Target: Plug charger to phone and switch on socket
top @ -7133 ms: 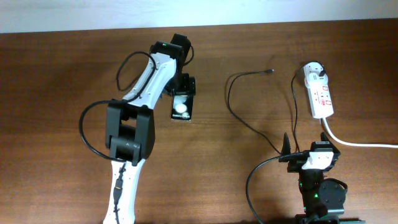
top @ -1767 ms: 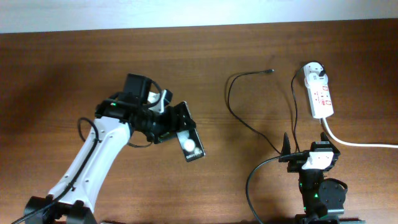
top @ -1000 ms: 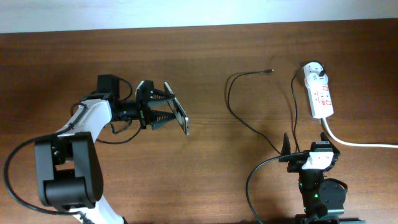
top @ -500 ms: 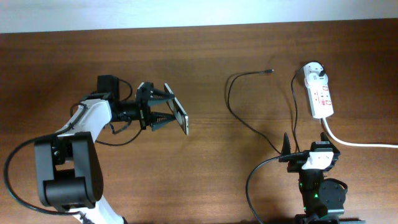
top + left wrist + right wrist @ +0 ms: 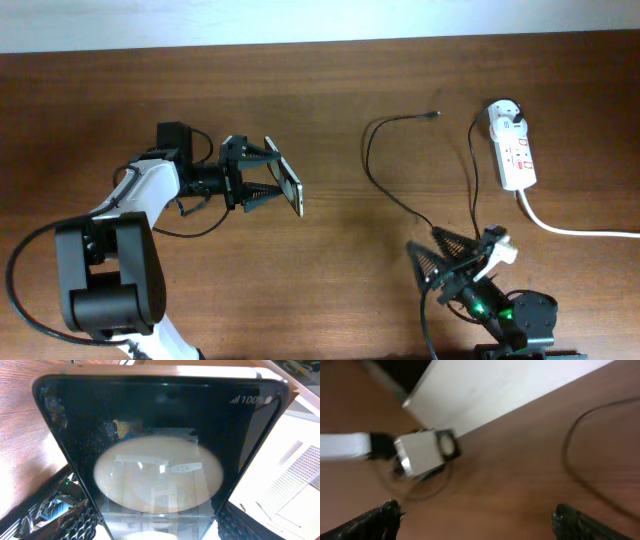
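My left gripper (image 5: 268, 186) is shut on the black phone (image 5: 291, 188) and holds it on edge above the table, left of centre. In the left wrist view the phone's glossy face (image 5: 160, 435) fills the frame, clamped between my fingers (image 5: 157, 529). The charger's thin black cable (image 5: 372, 165) loops over the table; its connector tip (image 5: 436, 115) lies free. Its round white adapter (image 5: 509, 112) sits in the far end of the white socket strip (image 5: 518, 160). My right gripper (image 5: 420, 266) is open and empty near the front edge, pointing left; its fingers frame a blurred view (image 5: 485, 525).
The socket's thick white cord (image 5: 575, 230) runs off the right edge. The charger cable passes close to my right gripper (image 5: 452, 238) and shows as a dark curve in the right wrist view (image 5: 572, 465). A white wall borders the table's far edge.
My right arm has left its folded pose; its gripper now points left, open, well above the table. My left gripper holds the phone on edge where it was half a second ago.
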Controlling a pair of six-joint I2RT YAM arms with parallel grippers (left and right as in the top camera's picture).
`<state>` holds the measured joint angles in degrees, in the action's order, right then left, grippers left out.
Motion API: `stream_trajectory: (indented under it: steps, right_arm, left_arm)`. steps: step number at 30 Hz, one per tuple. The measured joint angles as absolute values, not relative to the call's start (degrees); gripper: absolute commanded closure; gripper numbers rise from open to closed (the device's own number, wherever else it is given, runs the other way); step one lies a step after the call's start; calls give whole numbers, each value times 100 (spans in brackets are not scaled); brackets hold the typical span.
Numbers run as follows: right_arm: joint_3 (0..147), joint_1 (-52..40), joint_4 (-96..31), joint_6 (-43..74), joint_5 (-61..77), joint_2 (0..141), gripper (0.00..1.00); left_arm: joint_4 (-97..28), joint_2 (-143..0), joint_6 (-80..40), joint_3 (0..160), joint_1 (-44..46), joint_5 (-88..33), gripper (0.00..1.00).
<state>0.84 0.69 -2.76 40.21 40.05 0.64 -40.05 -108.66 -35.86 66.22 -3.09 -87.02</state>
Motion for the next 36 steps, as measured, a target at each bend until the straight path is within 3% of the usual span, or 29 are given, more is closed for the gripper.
stream_trajectory:
  steps: [23, 26, 32, 36]
  right_arm:
    - [95, 69, -294, 4042, 3811, 141, 1]
    - [373, 69, -311, 3743, 3732, 692, 1]
    - [2036, 58, -294, 2886, 3721, 3559, 1]
    - [2963, -784, -296, 2659, 3754, 4794, 1]
  left_arm:
    - [-3979, -10866, -3586, 6622, -309, -8702, 50]
    - [-3964, -10866, -3586, 6622, -309, -8700, 50]
    - [-3981, -10866, -3607, 6619, -309, -8702, 50]
    - [-3979, -10866, -3607, 6619, -309, -8705, 50]
